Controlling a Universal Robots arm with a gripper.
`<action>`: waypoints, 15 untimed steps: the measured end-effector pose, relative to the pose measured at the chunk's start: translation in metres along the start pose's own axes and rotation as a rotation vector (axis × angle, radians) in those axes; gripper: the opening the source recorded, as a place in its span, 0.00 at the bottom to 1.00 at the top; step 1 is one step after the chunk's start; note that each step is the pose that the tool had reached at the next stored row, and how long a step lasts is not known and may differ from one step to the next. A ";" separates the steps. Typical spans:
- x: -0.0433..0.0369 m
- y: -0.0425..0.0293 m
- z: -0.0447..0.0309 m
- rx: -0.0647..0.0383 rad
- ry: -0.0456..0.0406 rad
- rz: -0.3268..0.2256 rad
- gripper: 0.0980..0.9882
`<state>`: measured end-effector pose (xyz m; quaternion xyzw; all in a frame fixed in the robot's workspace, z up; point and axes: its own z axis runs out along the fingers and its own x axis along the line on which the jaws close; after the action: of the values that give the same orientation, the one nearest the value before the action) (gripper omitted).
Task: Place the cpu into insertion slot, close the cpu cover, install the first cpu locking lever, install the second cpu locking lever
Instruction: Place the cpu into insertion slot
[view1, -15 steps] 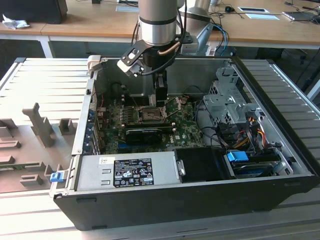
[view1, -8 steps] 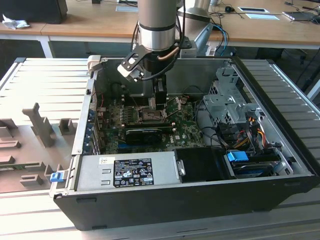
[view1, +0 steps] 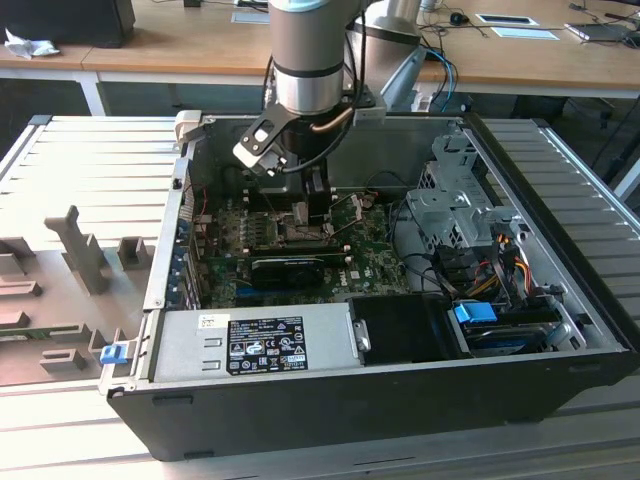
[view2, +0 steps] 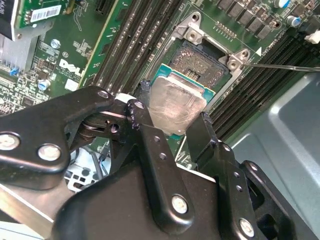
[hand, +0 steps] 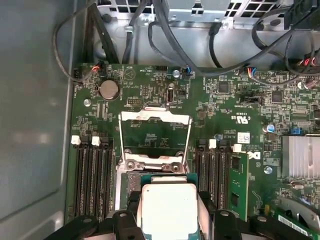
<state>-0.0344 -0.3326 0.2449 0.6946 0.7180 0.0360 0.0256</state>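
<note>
My black gripper (view2: 172, 117) is shut on the cpu (view2: 177, 106), a flat silvery square on a green board, with a finger on each of two opposite edges. The chip hangs tilted, just above and partly over the insertion slot (view2: 200, 62), whose dark centre and metal rim lie exposed. In the first wrist view the cpu (hand: 167, 209) sits between the fingertips (hand: 131, 206), and the cpu cover (hand: 155, 118) stands swung open beyond the slot. A thin locking lever (view2: 280, 66) sticks out beside the socket. In the exterior view the gripper (view1: 308, 205) reaches down over the motherboard.
Black memory slots (hand: 92, 175) flank the socket on both sides. A long black expansion card (view1: 290, 268), a grey power supply (view1: 255, 345), a metal drive cage (view1: 455, 215) and coloured cables (view1: 505, 255) crowd the open computer case (view1: 330, 420).
</note>
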 end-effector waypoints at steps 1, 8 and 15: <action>0.0006 -0.0004 0.0001 0.000 -0.0003 0.000 0.49; 0.0100 -0.0063 0.0062 0.000 -0.0002 0.001 0.49; 0.0129 -0.0135 0.0173 0.000 -0.0028 0.030 0.49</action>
<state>-0.0468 -0.3199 0.2267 0.7054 0.7075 0.0355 0.0261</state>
